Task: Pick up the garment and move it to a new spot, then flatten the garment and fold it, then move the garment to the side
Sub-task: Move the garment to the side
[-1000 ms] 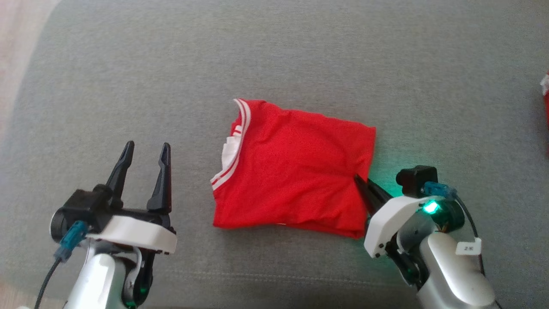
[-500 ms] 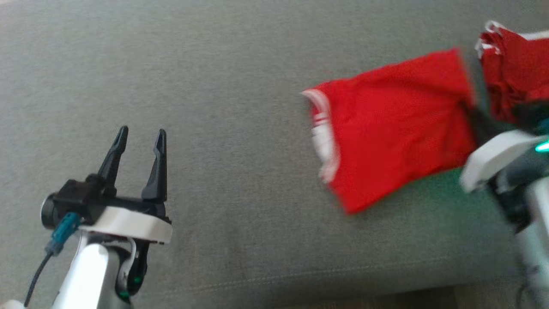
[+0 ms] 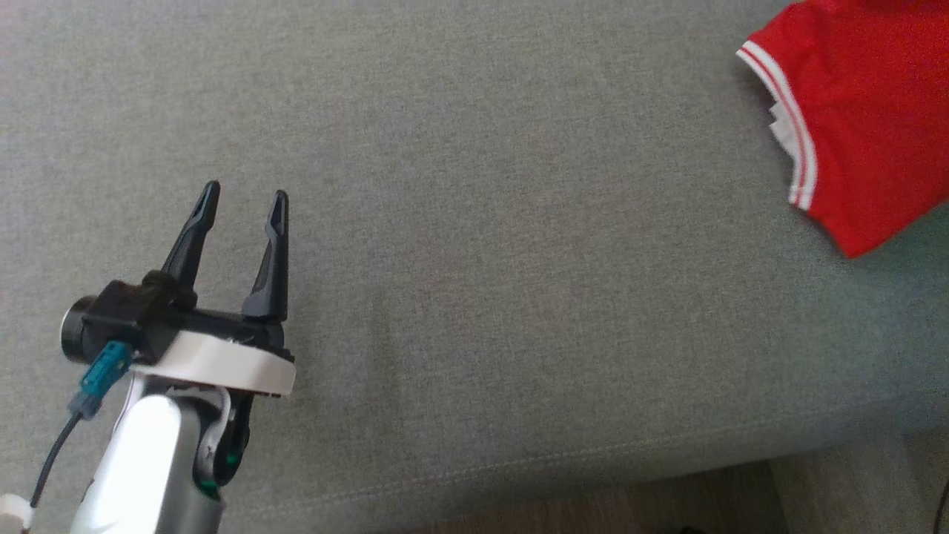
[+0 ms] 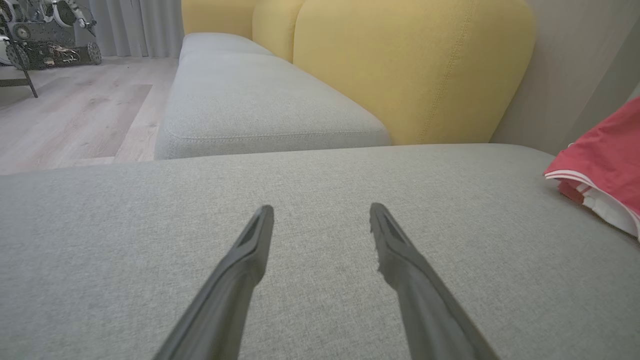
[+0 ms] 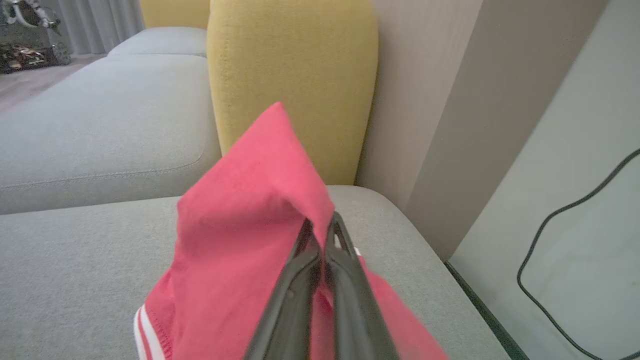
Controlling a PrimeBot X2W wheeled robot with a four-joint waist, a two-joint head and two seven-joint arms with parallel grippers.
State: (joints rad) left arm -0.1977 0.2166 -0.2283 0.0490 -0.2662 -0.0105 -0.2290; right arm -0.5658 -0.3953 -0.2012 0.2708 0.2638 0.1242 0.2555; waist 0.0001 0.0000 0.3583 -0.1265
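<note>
While my right claw [image 5: 322, 227] pinches shut on a fold of the red shirt [image 5: 235, 235], that shirt sits at two o'clock from my left claw [image 3: 241, 204], fingers spread wide apart. Open grey sofa seat [image 3: 504, 245] stretches between them; its front edge runs along six o'clock.

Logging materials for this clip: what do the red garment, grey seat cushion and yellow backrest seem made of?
The red garment: thin matte knit, probably jersey; drapes softly, white striped trim. The grey seat cushion: apparently matte woven upholstery, weave and seam visible. The yellow backrest: similar textured upholstery, stitched seams.
</note>
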